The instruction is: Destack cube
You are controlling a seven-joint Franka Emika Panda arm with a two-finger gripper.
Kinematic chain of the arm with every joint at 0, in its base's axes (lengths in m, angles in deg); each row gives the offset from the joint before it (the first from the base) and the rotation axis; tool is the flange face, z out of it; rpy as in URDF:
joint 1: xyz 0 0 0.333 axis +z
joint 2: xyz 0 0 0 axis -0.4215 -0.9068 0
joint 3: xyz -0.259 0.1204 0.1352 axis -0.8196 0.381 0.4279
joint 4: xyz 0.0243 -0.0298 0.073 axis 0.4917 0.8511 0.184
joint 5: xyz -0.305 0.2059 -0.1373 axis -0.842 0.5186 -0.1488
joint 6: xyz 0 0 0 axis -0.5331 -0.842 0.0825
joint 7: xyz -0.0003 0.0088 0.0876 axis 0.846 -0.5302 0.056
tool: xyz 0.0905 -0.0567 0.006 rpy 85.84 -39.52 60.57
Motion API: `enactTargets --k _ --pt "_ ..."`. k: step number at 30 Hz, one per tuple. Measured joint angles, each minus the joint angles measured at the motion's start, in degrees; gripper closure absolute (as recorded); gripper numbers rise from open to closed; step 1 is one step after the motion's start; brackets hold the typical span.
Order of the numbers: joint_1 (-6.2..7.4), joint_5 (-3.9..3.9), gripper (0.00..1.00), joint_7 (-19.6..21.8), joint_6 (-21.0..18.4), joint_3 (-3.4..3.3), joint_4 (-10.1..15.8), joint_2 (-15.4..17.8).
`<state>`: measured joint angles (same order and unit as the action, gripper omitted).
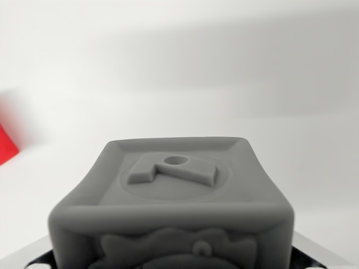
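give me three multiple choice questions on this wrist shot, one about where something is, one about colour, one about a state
1. Where does the red object appear in the wrist view?
A. at the left edge
B. at the right edge
C. on top of the cube

2. What colour is the cube that fills the lower middle of the picture?
A. red
B. grey
C. blue

3. How does the red object look?
A. sharp and whole
B. blurred and cut off by the frame
C. hidden behind the cube

Answers:
1. A, since the red patch sits against the wrist view's left border.
2. B, since every visible face, with its raised relief and small round hole, is grey.
3. B, since its outline is smeared and only a part of it shows.
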<state>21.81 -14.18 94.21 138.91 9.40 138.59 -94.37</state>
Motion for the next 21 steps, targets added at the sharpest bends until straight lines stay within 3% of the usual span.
enactTargets --k 21 --pt "-2.16 1.09 1.00 1.6 0.0 -1.48 -1.1 -0.9"
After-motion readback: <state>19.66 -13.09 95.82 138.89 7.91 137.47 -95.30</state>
